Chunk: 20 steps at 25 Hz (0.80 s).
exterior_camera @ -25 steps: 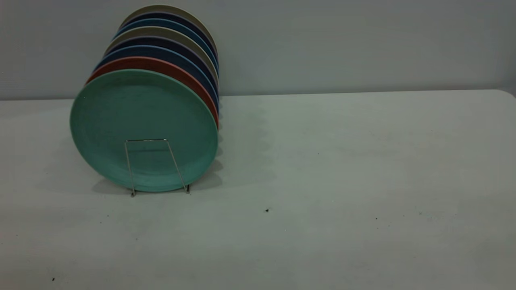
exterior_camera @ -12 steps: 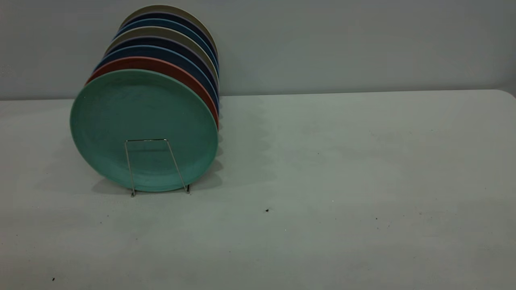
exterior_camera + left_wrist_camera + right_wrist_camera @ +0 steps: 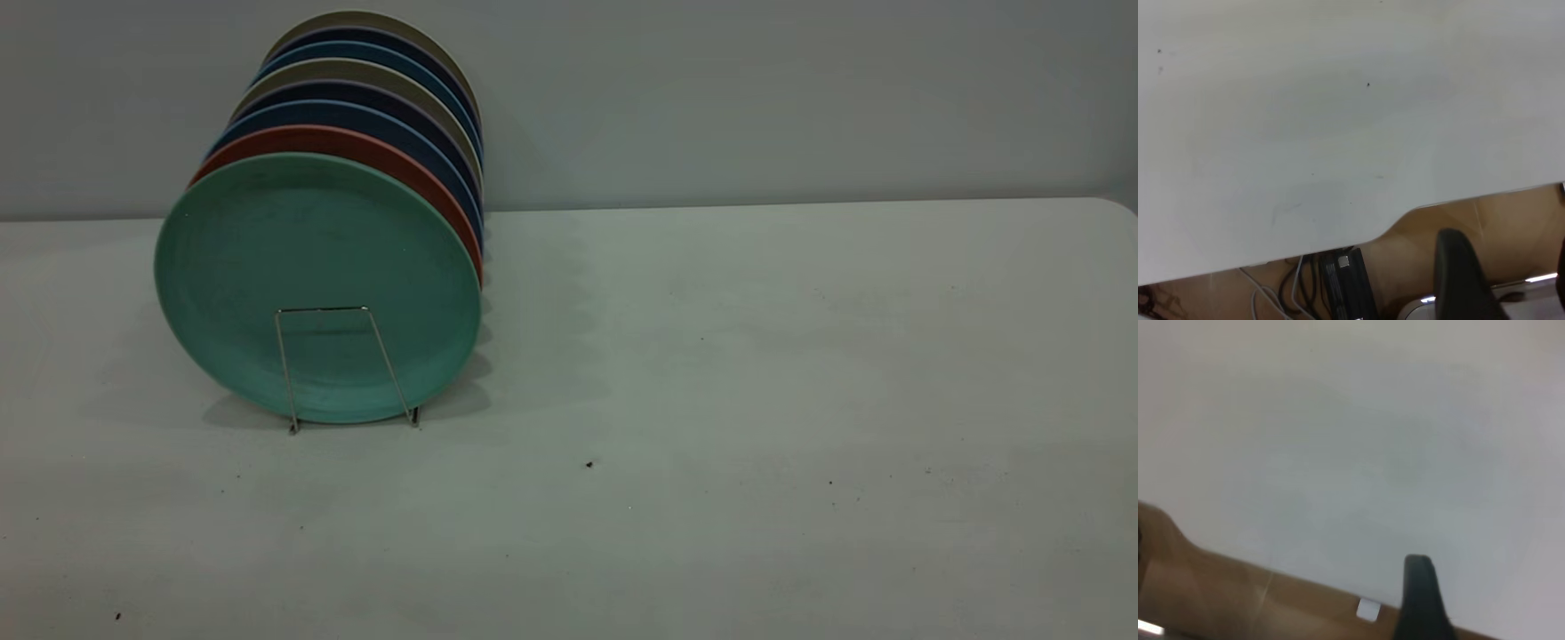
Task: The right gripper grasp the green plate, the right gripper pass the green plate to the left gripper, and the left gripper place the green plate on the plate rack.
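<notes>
The green plate stands upright at the front of the plate rack, behind the rack's front wire loop, at the left of the table. No gripper shows in the exterior view. In the left wrist view my left gripper hangs past the table's edge over the floor, with two dark fingers set wide apart and nothing between them. In the right wrist view my right gripper shows as a single dark finger near the table's edge, away from the plate.
Behind the green plate stand a salmon-pink plate, dark blue plates and beige ones in the same rack. The white table stretches to the right. Cables and a black box lie on the floor below the table's edge.
</notes>
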{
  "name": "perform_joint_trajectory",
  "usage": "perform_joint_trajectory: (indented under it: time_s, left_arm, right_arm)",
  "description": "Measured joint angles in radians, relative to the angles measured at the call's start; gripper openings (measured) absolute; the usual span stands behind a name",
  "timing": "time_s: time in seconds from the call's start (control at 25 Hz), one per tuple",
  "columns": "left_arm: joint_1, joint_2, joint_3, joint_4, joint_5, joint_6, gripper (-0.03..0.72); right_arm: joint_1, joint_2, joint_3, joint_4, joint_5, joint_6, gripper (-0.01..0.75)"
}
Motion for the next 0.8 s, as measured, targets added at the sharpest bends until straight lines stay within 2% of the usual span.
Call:
perform_joint_trajectory:
  time_s: [0.2, 0.52, 0.8]
  left_arm:
    - [-0.001, -0.065, 0.0, 0.0, -0.001, 0.0, 0.375]
    - [-0.007, -0.246, 0.0, 0.0, 0.002, 0.0, 0.375]
    - [-0.03, -0.296, 0.0, -0.001, 0.009, 0.0, 0.375]
  right_arm:
    - [-0.051, -0.135, 0.0, -0.003, 0.0, 0.0, 0.552]
    - [-0.058, -0.22, 0.0, -0.003, 0.006, -0.002, 0.552]
    - [-0.058, -0.22, 0.0, -0.003, 0.006, -0.002, 0.552]
